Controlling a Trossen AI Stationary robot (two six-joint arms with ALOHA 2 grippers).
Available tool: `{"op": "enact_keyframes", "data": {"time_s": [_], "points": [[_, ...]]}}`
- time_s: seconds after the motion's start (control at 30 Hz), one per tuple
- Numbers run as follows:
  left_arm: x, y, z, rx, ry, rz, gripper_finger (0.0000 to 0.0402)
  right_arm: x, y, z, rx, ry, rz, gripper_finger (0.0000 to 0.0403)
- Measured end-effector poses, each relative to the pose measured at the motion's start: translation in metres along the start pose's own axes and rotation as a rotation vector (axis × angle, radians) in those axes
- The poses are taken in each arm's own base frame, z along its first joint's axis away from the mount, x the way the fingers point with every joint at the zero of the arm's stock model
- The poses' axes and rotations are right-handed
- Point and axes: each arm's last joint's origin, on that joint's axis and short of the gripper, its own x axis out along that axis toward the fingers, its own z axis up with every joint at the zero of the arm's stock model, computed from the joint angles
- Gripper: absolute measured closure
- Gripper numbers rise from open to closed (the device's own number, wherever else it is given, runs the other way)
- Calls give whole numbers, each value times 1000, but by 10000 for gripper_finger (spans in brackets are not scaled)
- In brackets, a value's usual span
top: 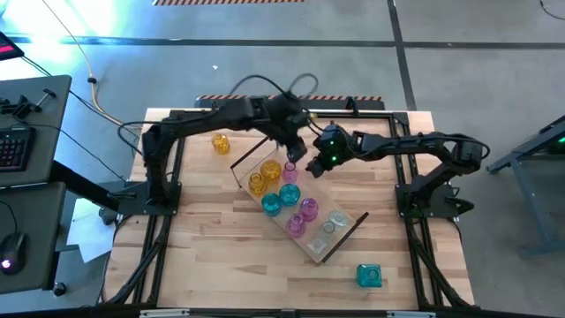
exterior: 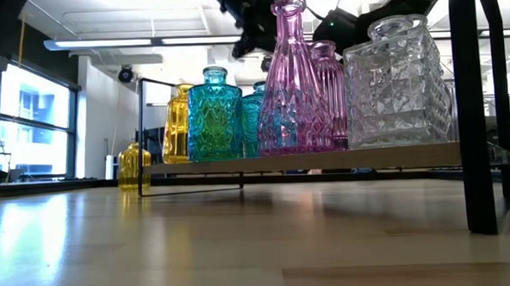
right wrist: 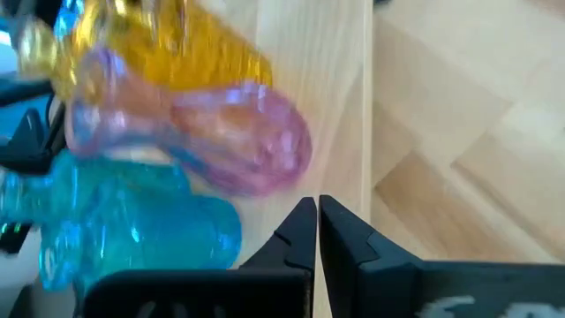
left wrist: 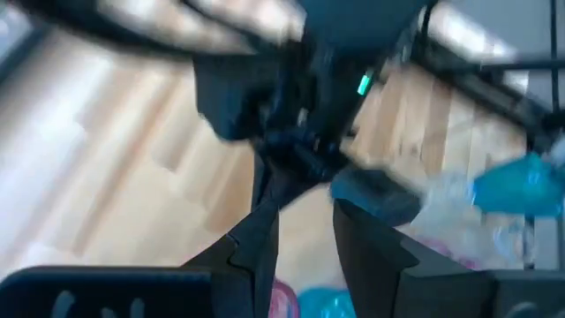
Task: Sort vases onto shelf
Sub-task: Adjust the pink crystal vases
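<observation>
The shelf (top: 346, 231) lies aslant across the middle of the table (top: 203, 256), running from far left to near right, with a black frame loop at each end. On it stand vases in a row of pairs: two amber vases (top: 264, 176) at the far-left end, then two teal vases (top: 281, 199), two pink vases (top: 302, 215), and clear vases (top: 333, 221) toward the near-right end. In the low view the shelf board (exterior: 325, 160) carries a clear square vase (exterior: 398, 83), a tall pink vase (exterior: 292, 81) and a teal vase (exterior: 213, 116) side by side, with an amber one behind them.

Off the shelf, a lone amber vase (top: 220, 142) stands on the table at the far left, well apart from the shelf. A teal square vase (top: 369, 276) stands at the near right, also apart from it.

The left gripper (top: 295, 150) hangs above the shelf's far-left end, over a small pink vase (top: 290, 170) beside the amber pair. Its jaws stand partly apart, and they hold nothing. The right gripper (top: 313, 164) is just beside it, to the right, over the shelf's far edge. Its jaws are closed together and empty, as the right wrist view shows, with the pink vase (right wrist: 229, 141) lying just beyond the fingertips (right wrist: 305, 221).
</observation>
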Motion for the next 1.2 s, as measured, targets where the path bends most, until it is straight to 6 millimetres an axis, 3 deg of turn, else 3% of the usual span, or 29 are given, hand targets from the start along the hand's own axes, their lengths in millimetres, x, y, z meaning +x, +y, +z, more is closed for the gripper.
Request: {"op": "enact_keyframes", "data": {"time_s": [0.33, 0.5, 0.83, 1.03, 1.2], "points": [[-95, -7, 4, 3, -239, 166, 298, -40, 21, 11, -135, -155, 99, 403], [-130, -13, -2, -2, -303, 192, 298, -61, 33, 13, -221, -231, 142, 403], [-202, -28, -38, -38, -379, 383, 298, -66, 40, 13, -152, -245, 189, 403], [-235, -30, -68, -104, -345, 462, 298, -75, 68, 26, -289, -167, 171, 403], [-254, -33, -86, -103, -315, 450, 298, -83, 106, 50, -469, -70, 117, 403]]}}
